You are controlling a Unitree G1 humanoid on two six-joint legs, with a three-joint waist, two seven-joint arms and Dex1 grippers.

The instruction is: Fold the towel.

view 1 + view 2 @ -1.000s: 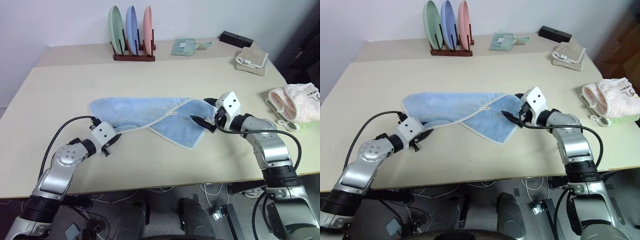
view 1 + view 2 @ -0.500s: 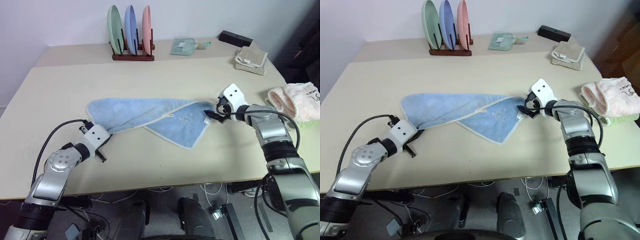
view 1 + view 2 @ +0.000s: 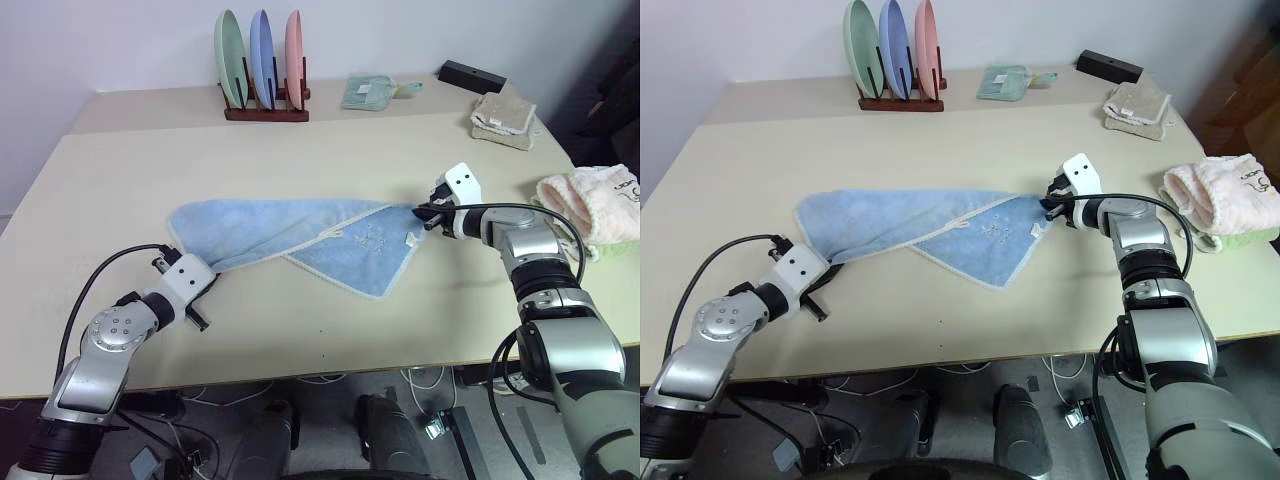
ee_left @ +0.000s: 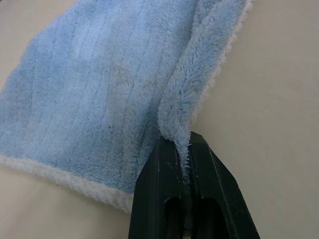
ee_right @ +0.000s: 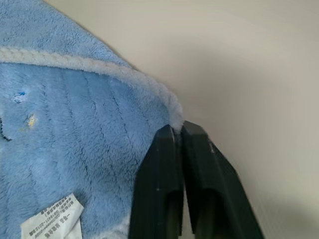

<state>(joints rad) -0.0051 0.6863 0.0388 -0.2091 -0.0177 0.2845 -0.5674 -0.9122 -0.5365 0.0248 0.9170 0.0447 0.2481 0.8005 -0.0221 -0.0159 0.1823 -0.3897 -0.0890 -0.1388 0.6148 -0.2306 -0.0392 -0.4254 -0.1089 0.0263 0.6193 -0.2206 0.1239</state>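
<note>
Left gripper [image 4: 183, 149] is clenched on a pinched edge of the towel [image 3: 290, 232]; right gripper [image 5: 178, 130] is clamped on its far right corner. Towel lies mid-table [image 3: 330, 150], stretched between them, one flap loosely doubled over. Judgement: corners secured, no neat fold made yet.

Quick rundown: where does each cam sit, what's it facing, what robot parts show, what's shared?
Left/right eye views: head, looking forward-down over the table; both arms, left gripper, right gripper shut on the towel.
Left wrist view: along its fingers, pinching a towel fold.
Right wrist view: along its fingers, at the towel's corner by the care label.
Shared: the towel, in all views.
</note>
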